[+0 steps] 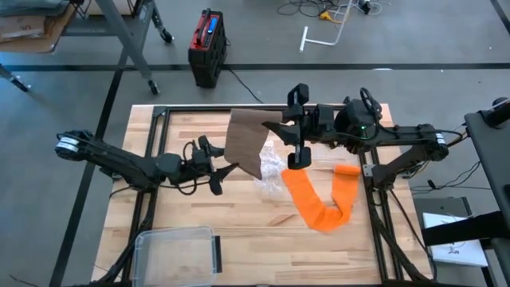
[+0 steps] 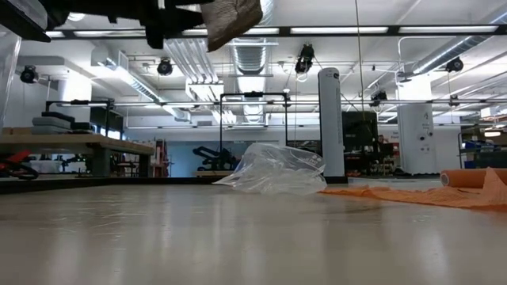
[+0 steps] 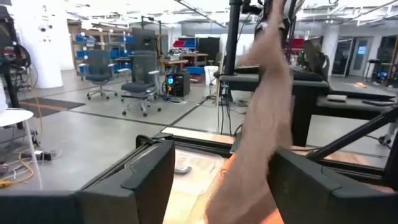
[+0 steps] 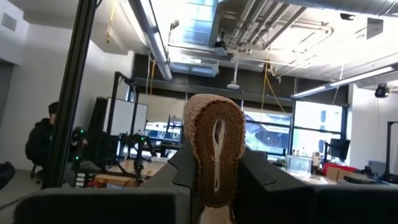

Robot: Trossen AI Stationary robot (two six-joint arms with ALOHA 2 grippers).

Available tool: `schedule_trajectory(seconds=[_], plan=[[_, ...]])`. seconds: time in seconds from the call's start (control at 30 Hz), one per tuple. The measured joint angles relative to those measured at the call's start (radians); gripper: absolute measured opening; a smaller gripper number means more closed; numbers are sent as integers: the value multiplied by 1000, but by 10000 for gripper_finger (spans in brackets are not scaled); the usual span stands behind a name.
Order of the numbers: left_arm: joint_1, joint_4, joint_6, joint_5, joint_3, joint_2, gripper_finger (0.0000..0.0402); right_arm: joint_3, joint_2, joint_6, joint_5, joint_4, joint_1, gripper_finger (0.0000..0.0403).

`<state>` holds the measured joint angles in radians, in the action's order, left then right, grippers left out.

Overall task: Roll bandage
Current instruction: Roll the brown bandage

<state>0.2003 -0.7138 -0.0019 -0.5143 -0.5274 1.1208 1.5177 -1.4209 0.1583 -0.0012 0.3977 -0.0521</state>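
Bin (image 1: 177, 249) sat empty near the brown bandage (image 1: 245, 142); right gripper (image 1: 280, 127) pinched the bandage, left gripper (image 1: 225, 170) gaped, holding nothing.

Ceiling strip lights (image 2: 333, 30) are lighting the room brightly and evenly. The bench (image 2: 238, 237) is catching a soft sheen up close in the low view, its near surface blurring. Windows (image 4: 323, 134) are glaring in the right wrist view. The brown bandage (image 3: 261, 118) is smearing with blur in the left wrist view. Shadows under the arms are lying faint.

Brown bandage (image 2: 230, 20) cropped at top edge
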Motion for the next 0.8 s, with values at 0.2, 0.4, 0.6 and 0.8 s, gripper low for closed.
schedule_trajectory(seconds=[0.2,0.4,0.6,0.8], plan=[[-28,-134,-1,101,-11,95,211,0,-25,4,0,-33,0,51],[-41,-163,10,122,-81,191,193,0,-56,12,0,-30,0,53],[-41,-149,19,79,-131,244,115,0,-53,19,0,-30,-1,51],[-42,-141,11,60,-113,236,14,-1,-25,20,0,-50,-2,53]])
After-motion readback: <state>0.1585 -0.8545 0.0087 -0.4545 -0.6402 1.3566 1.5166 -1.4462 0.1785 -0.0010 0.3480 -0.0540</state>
